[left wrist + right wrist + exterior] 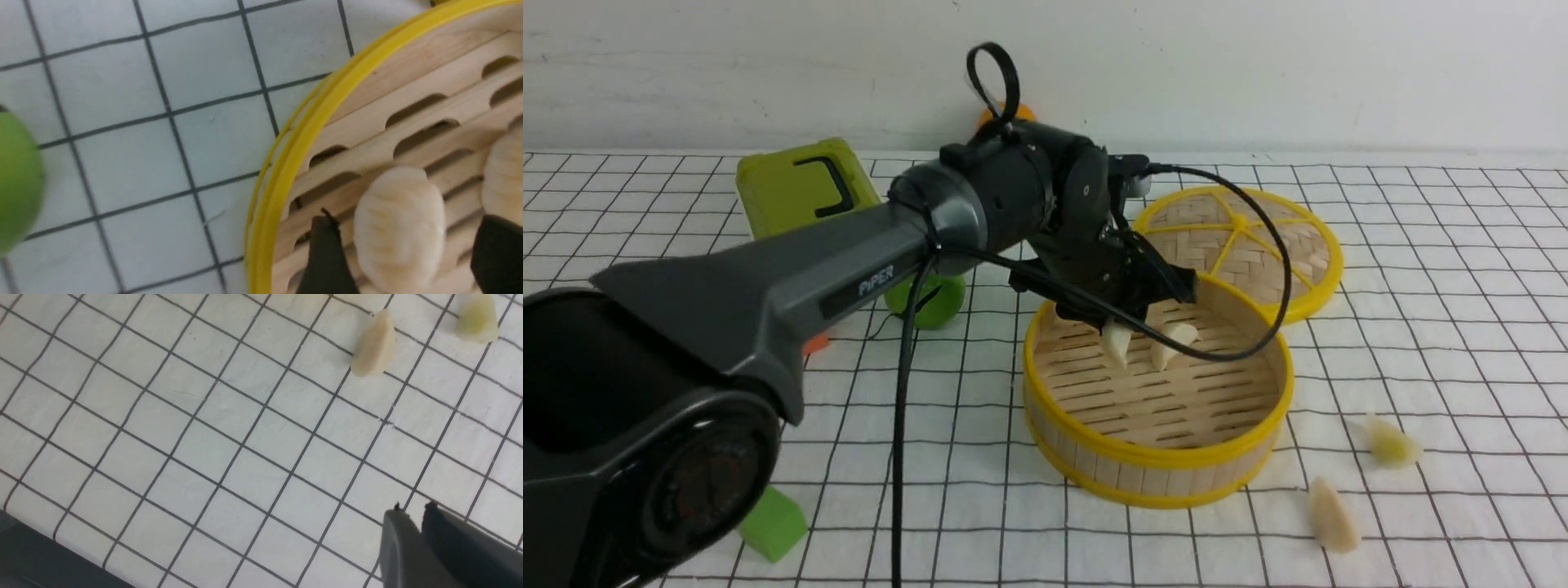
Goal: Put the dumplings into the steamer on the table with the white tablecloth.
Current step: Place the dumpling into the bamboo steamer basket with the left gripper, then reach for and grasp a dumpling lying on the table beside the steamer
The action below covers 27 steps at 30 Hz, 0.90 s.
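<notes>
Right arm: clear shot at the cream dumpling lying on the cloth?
Probably yes: the right gripper hangs over bare tablecloth, with nothing between it and the cream dumpling. Its jaws are only slightly open, so they must open wider first.

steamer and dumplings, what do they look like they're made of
Steamer: looks like pale bamboo or wood, matte, with visible grain in the slatted floor and stave wall; its yellow rims look like smooth plastic. Dumplings: likely moulded plastic or rubber, cream, soft sheen, with uniform pleats.
</notes>
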### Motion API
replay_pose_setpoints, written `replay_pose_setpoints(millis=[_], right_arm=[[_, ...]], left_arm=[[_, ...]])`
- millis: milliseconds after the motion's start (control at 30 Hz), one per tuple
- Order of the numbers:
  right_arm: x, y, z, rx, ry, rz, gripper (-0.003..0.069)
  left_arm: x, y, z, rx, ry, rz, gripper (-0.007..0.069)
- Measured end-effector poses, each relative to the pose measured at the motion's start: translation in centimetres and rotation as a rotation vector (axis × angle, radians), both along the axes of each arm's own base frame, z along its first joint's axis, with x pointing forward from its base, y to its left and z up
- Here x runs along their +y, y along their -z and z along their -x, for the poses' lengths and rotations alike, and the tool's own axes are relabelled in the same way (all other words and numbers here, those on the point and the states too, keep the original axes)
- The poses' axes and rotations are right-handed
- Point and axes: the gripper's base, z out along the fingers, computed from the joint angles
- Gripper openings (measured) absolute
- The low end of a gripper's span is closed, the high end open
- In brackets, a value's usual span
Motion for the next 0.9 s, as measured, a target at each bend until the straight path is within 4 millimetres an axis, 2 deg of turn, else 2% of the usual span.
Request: replay_pose_setpoints(millis=[33,133,200,233,300,400,467,500,533,567,633,733,867,900], right_arm=[[0.2,0.2,-0.5,0.009,0.003,0.003,0.0083],[1.3,1.4,-2.7,0.039,0.009,0.016,0.0087],[2.0,2.6,-4.8,0.08,0.029,0.03,0.0095],[2.2,3.1,-6.0,0.101,0.048,0.033,0.0099],[2.1,3.9,-8.2,0.127,0.102,0.024,0.0112],[1.4,5.1,-10.8,0.144,0.182,0.007,0.015],[1.1,6.4,-12.2,0.164,0.214,0.012,0.0196],[1.1,7.1,-12.9,0.177,0.226,0.014,0.0236],[1.2,7.9,-13.5,0.185,0.23,0.016,0.0291],[1.3,8.3,-13.8,0.188,0.231,0.018,0.0316],[1.5,9.3,-14.5,0.195,0.234,0.023,0.0384],[1.7,10.6,-15.5,0.199,0.238,0.028,0.0468],[2.1,12.6,-16.5,0.208,0.232,0.044,0.054],[2.2,13.1,-16.7,0.211,0.23,0.048,0.0549]], left_arm=[[0.3,-1.3,0.4,-0.006,0.019,-0.018,0.0472],[2.2,-7.3,2.9,-0.039,0.078,-0.06,0.0456],[3.9,-11.4,5.3,-0.06,0.095,-0.066,0.0408],[4.8,-13.3,6.6,-0.081,0.1,-0.06,0.0358],[6.3,-14.7,8.7,-0.079,0.103,-0.064,0.0272],[8.3,-15.3,11.7,-0.059,0.109,-0.061,0.0154],[9.3,-14.5,13.6,-0.031,0.116,-0.056,0.009],[10.2,-14.5,15.1,-0.033,0.12,-0.035,0.0054],[11.1,-14.0,16.7,-0.027,0.126,-0.014,0.0008],[11.7,-13.2,17.9,-0.009,0.128,-0.005,-0.0013],[12.8,-12.7,20.0,-0.02,0.132,0.038,-0.0013],[14.4,-10.7,22.8,-0.016,0.131,0.075,-0.0013],[16.7,-8.1,26.2,-0.035,0.127,0.11,-0.0013],[17.0,-8.0,26.8,-0.047,0.127,0.119,-0.0013]])
